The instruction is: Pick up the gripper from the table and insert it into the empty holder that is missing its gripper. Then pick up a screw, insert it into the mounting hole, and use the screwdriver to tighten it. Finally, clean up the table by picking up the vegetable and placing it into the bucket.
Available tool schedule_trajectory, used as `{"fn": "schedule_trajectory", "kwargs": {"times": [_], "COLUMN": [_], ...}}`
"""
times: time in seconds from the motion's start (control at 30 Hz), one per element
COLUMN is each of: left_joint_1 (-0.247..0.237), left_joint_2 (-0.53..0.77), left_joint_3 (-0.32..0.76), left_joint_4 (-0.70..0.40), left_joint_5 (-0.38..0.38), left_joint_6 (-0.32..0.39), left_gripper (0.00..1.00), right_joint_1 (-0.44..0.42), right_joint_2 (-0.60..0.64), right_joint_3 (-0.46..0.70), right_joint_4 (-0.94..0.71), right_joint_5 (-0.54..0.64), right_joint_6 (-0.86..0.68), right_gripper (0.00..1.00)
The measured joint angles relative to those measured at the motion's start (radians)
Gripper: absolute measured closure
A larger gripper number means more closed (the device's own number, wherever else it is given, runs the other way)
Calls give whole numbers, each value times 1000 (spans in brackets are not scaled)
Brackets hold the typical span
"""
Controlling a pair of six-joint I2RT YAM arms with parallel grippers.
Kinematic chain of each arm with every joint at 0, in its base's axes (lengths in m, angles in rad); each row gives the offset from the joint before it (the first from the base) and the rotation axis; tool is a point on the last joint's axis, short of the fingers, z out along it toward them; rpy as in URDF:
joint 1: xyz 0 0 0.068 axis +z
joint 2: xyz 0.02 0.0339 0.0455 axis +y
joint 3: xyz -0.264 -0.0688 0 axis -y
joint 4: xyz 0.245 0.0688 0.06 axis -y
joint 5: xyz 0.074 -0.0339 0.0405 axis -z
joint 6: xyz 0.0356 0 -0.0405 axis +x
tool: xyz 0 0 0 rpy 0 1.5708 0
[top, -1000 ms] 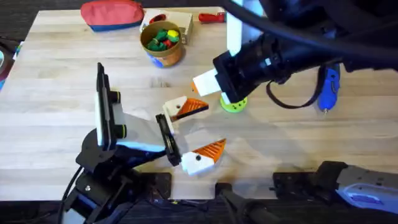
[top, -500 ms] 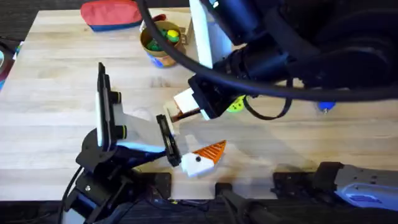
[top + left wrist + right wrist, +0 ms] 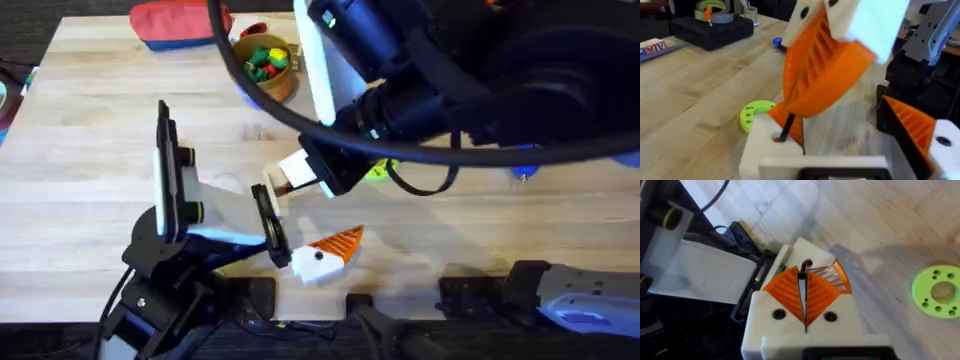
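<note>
Right arm has swung in from the middle right of the overhead view toward the centre, and its right gripper (image 3: 804,291) now hangs over the holder (image 3: 762,146); the last half second added only a small drift.

Nearest you, at the lower centre of the overhead view, the left gripper (image 3: 335,208) has its jaws spread wide and holds nothing. The holder is one of its fingertip mounts. The gripper (image 3: 839,276), the orange wedge, appears seated in the holder.

Above it, the right gripper's pads are pinched on the screw (image 3: 786,129), whose tip sits at or just over the mounting hole; you cannot tell whether it has entered.

Further off lie the green ring (image 3: 747,117) and the screwdriver (image 3: 520,172), then the bucket (image 3: 275,85) at the upper centre, with vegetables in it.

Risks, as judged:
- The screw looks tilted. Released so, it may topple out of the hole.
- Pressing down off-centre may dislodge the wedge.
- The right arm crowds the left gripper, so contact could shift the holder.
</note>
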Motion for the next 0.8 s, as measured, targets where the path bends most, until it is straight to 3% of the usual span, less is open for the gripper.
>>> {"fn": "schedule_trajectory", "kwargs": {"times": [0.8], "left_joint_1": [0], "left_joint_2": [0], "left_joint_3": [0], "left_joint_4": [0], "left_joint_5": [0], "left_joint_6": [0], "left_gripper": [65], "right_joint_1": [0], "right_joint_2": [8], "right_joint_3": [0], "right_joint_4": [-8], "right_joint_5": [6], "right_joint_6": [23], "right_gripper": [998]}}
